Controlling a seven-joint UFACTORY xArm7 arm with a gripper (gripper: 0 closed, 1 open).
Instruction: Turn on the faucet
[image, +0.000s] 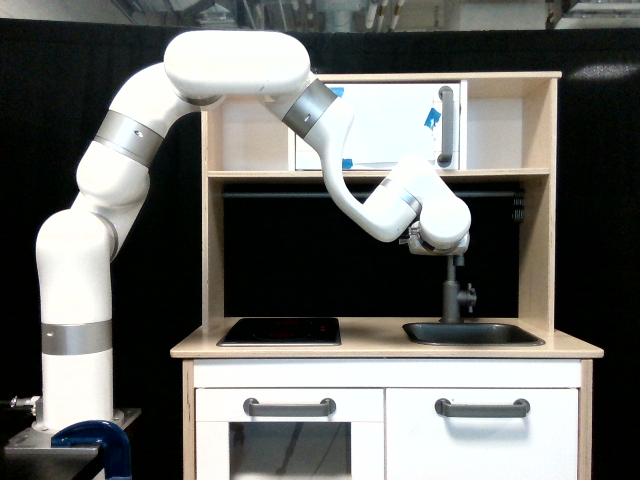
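Observation:
The faucet (452, 295) is a slim dark grey upright pipe with a small side knob (467, 295), standing at the back of the sink (473, 333) on the toy kitchen's counter. My white arm reaches in from the exterior view's left, and its wrist (442, 222) sits right over the top of the faucet, hiding most of the spout. Only a small pale part of the gripper (432, 245) shows under the wrist. Its fingers are hidden, so I cannot tell whether they are open or shut.
A black hob (280, 331) lies on the wooden counter (380, 345) left of the sink. Above it, a shelf (380, 174) carries a white cabinet door with a grey bar handle (445, 126). Wooden side panels (536, 250) close in the niche.

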